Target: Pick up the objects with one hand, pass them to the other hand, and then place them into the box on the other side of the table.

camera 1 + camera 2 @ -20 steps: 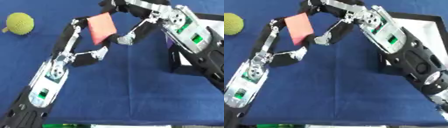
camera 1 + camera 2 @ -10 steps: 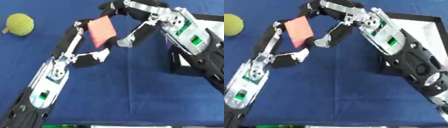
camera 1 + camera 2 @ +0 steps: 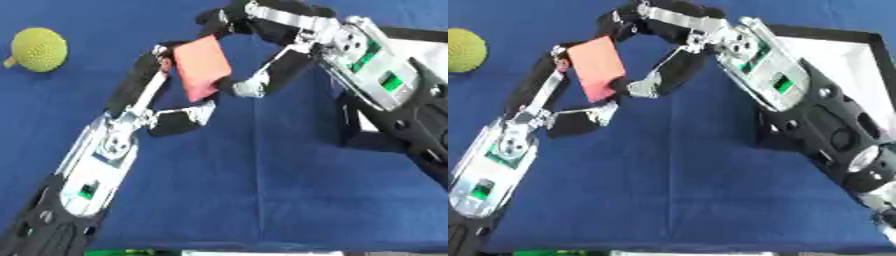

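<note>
Holding the red block (image 3: 201,67) mid-air above the table's (image 3: 262,190) far middle, my left hand (image 3: 162,95) and right hand (image 3: 241,65) both pinch it; they have barely moved, handover underway in place.

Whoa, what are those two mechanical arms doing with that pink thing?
The robot is passing a pink cube from one hand to the other above the blue tablecloth. Its left hand and right hand both have fingers on the block, in mid-air. A bumpy yellow-green ball waits at the far left, and a black-rimmed box with a white inside sits to the right.
</note>
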`<state>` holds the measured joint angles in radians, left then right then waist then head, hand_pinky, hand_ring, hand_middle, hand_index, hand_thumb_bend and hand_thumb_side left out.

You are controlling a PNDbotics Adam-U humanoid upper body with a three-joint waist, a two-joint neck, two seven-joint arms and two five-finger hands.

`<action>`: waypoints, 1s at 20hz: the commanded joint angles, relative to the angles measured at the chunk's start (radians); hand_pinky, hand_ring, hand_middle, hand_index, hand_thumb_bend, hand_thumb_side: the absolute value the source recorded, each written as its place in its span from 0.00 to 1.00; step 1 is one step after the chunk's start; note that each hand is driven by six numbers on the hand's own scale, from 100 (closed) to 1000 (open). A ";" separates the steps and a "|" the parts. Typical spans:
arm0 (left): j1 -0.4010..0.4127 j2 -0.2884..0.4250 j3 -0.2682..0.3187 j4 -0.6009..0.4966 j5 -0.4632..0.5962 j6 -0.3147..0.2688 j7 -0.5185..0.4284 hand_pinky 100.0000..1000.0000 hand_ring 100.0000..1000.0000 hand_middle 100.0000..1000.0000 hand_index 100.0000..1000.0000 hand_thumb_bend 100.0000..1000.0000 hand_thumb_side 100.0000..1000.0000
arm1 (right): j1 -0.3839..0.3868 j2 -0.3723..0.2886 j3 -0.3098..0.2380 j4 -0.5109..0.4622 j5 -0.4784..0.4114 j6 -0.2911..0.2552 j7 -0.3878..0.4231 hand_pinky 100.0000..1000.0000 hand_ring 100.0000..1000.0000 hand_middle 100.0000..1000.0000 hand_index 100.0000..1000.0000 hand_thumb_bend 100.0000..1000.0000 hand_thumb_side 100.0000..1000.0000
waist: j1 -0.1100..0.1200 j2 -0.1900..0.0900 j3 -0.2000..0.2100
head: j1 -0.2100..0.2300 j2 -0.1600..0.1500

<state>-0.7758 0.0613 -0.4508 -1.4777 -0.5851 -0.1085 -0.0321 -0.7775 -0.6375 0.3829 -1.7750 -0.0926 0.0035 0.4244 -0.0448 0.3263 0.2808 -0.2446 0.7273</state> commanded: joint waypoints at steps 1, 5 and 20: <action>-0.029 -0.032 -0.012 -0.019 -0.021 0.010 -0.014 0.86 0.68 0.53 0.88 0.24 0.18 | -0.017 0.007 0.005 -0.035 -0.022 0.007 0.001 0.88 1.00 0.59 0.62 0.00 0.01 | 0.002 -0.019 -0.002 | -0.001 -0.004; -0.025 -0.034 0.004 0.004 -0.028 0.040 -0.004 0.86 0.67 0.53 0.88 0.23 0.22 | -0.018 0.004 -0.001 -0.051 -0.051 0.028 0.003 0.88 1.00 0.59 0.62 0.00 0.00 | 0.003 -0.020 -0.005 | 0.001 -0.010; 0.032 0.070 0.047 0.011 -0.032 0.046 0.051 0.87 0.67 0.54 0.86 0.19 0.21 | 0.089 -0.162 -0.158 -0.155 -0.230 0.108 -0.136 0.89 1.00 0.60 0.62 0.00 0.00 | 0.036 -0.040 -0.058 | -0.008 -0.002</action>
<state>-0.7343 0.1064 -0.4130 -1.4437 -0.6122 -0.0591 0.0131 -0.6793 -0.7500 0.2556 -1.9052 -0.3113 0.1124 0.3069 -0.0076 0.3186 0.2231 -0.2491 0.7277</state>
